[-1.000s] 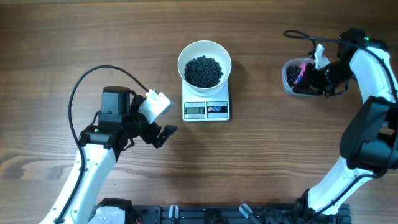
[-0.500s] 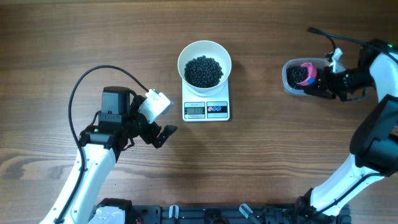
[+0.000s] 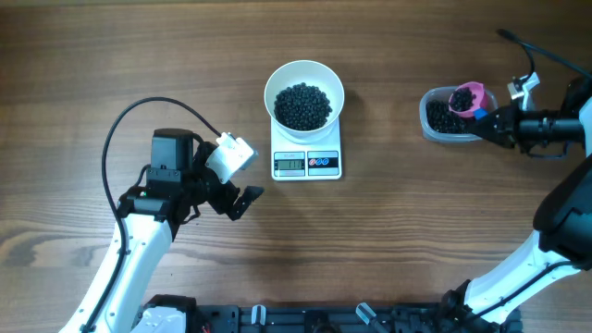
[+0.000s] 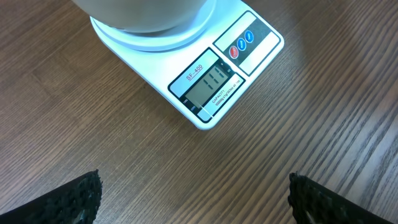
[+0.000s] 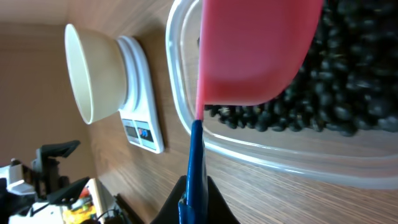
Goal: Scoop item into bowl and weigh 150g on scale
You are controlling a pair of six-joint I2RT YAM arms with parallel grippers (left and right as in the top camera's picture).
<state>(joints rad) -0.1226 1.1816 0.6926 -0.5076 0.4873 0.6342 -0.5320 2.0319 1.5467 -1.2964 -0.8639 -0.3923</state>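
The white bowl point(image 3: 304, 79) sits on the scale point(image 3: 307, 164) and holds a heap of the dark round item point(image 3: 303, 105). More of the item point(image 3: 441, 118) fills a clear container point(image 3: 428, 129) at the right. My right gripper point(image 3: 497, 125) is shut on the blue handle point(image 5: 196, 155) of a pink scoop point(image 5: 255, 50), which hangs over the container's right side. My left gripper point(image 3: 242, 200) rests open to the left of the scale, with bare wood between its fingertips point(image 4: 74, 199). The left wrist view shows the scale's display point(image 4: 208, 84) and the bowl's underside point(image 4: 143, 12).
A black cable point(image 3: 139, 116) loops over the table behind the left arm. The right arm's white links point(image 3: 555, 240) run down the right edge. In the right wrist view the bowl point(image 5: 93, 71) and scale point(image 5: 143, 118) stand far to the left.
My right arm has swung out to the right and drawn the pink scoop toward the container's right side, raising it. The left arm, bowl and scale have not moved.
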